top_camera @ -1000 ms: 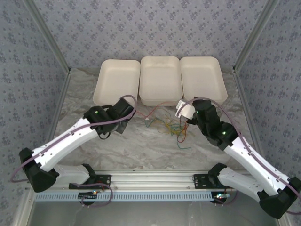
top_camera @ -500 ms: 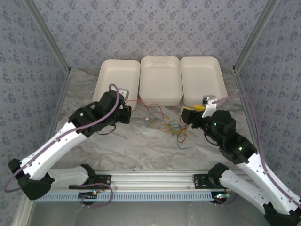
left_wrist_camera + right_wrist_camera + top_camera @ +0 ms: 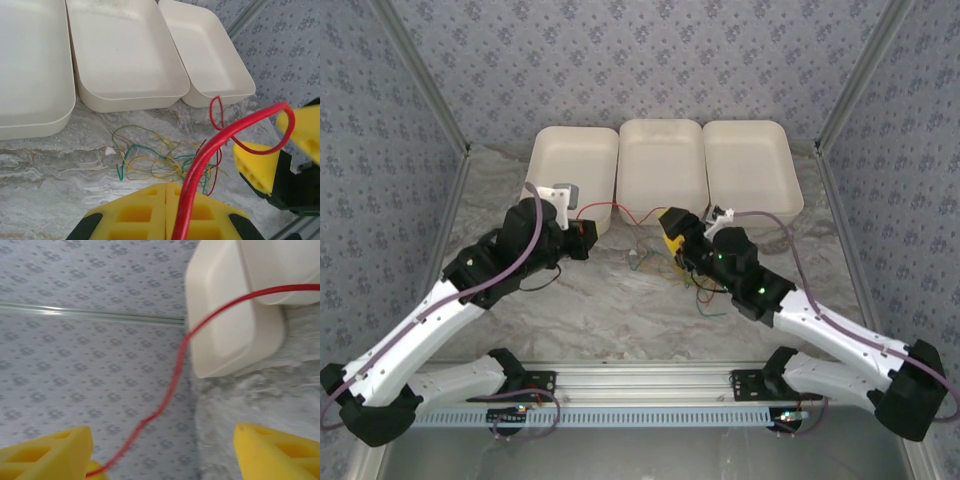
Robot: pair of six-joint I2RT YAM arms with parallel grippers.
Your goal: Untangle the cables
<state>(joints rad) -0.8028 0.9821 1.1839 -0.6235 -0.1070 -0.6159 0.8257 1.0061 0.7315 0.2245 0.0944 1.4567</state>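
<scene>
While left gripper (image 3: 165, 192) pinches red cable (image 3: 250, 120) | right gripper (image 3: 162, 440) gapes | tangle (image 3: 160, 162) below

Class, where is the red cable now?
In the top view, the red cable runs from the shut left claw to the open right claw, in front of the left tray and middle tray.

Back wall (image 3: 650, 60), left wall (image 3: 380, 200) and right wall (image 3: 910, 180): blue-grey covering with a small repeating floral print. Bare aluminium frame posts run up the far-left (image 3: 420, 75) and far-right (image 3: 860, 75) corners. Tabletop under a crinkled grey-white marbled sheet (image 3: 620, 320). Three white rectangular shallow trays side by side at the far edge: left (image 3: 565, 165), middle (image 3: 662, 165), right (image 3: 750, 165), touching or nearly so. Silver aluminium rail (image 3: 650, 378) along the near edge, with a grey slotted strip (image 3: 620, 415) just nearer. Light soft and even, shadows faint.
</scene>
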